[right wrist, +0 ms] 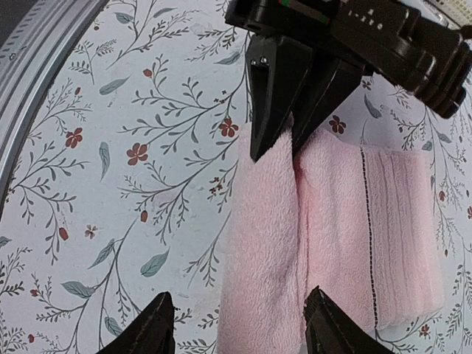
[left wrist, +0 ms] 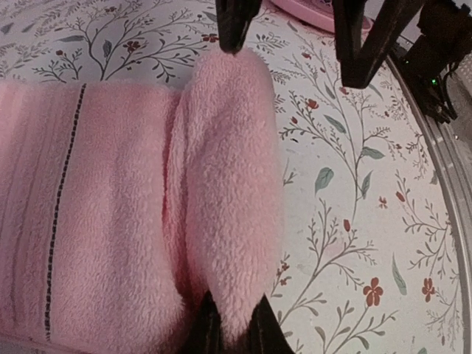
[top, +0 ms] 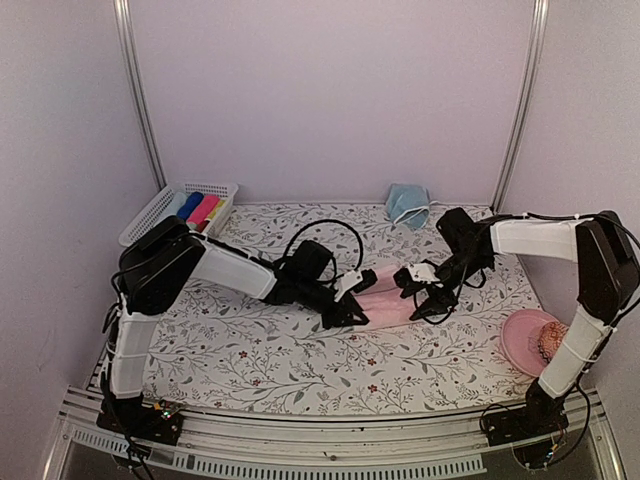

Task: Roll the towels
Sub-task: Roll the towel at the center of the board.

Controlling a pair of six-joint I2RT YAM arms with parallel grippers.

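Note:
The pale pink towel (top: 385,297) lies mid-table with its near edge turned up into a thick roll (left wrist: 232,184). My left gripper (left wrist: 232,328) is shut on the left end of that roll, pinching the plush between its black fingertips (right wrist: 274,147). At the other end my right gripper (right wrist: 240,328) stands open, one finger on each side of the roll (right wrist: 265,243) without squeezing it. Its fingers (left wrist: 234,29) show at the top of the left wrist view. The light blue towel (top: 408,205) lies crumpled at the back of the table, away from both grippers.
A white basket (top: 150,212) holding bright cloth tubes stands at the back left. A round pink plate (top: 522,335) sits at the right edge beside the right arm's base. The metal table rail (left wrist: 450,169) runs along the near side.

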